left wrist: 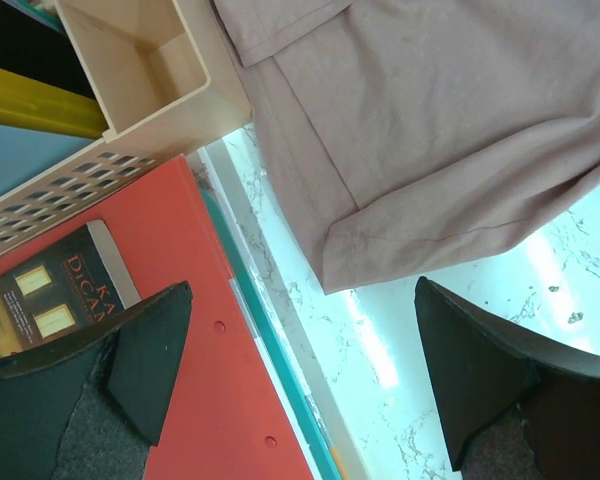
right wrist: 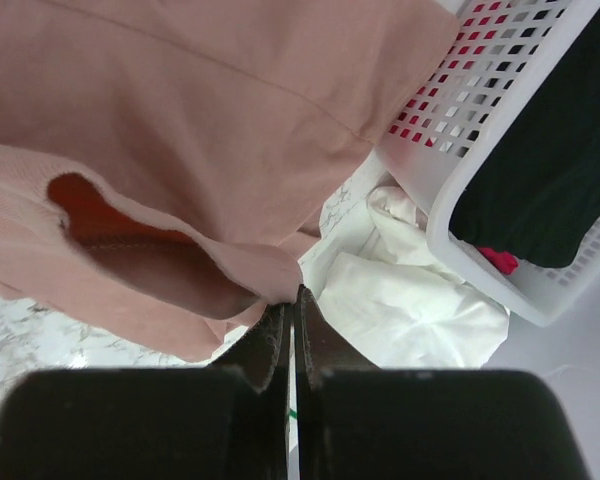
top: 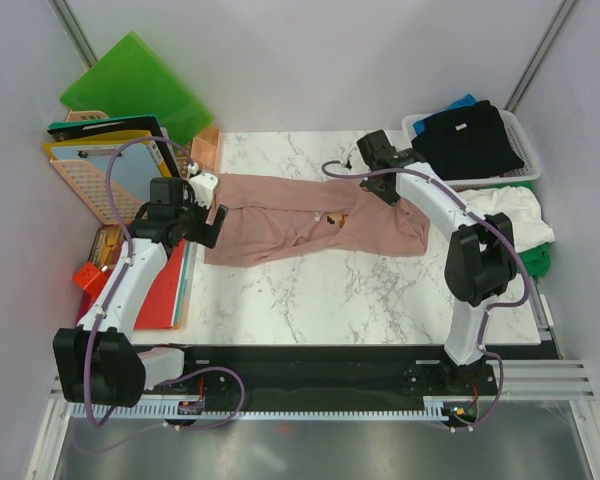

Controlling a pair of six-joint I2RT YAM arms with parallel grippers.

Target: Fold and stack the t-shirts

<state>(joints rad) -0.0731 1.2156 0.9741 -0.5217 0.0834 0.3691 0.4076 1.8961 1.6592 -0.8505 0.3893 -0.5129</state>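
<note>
A dusty pink t-shirt (top: 300, 225) (left wrist: 440, 130) (right wrist: 200, 120) lies stretched across the marble table (top: 360, 295). My right gripper (top: 387, 190) (right wrist: 293, 295) is shut on the pink shirt's right-hand edge, next to a gaping sleeve opening, and the cloth there is lifted a little. My left gripper (top: 202, 207) (left wrist: 302, 320) hangs open above the table's left edge, just short of the shirt's near left corner, with nothing between its fingers. A black t-shirt (top: 470, 140) (right wrist: 540, 170) and a blue one (top: 463, 102) lie in the white basket (top: 525, 135) (right wrist: 450, 210). A white t-shirt (top: 510, 210) (right wrist: 420, 300) and a green one (top: 535, 262) lie beside it.
A red folder (top: 165, 290) (left wrist: 210, 400) with a teal one under it lies along the table's left edge. A beige bin (left wrist: 150, 70), a mesh tray (top: 85, 185), a book (left wrist: 60, 290) and a green folder (top: 135, 85) crowd the left side.
</note>
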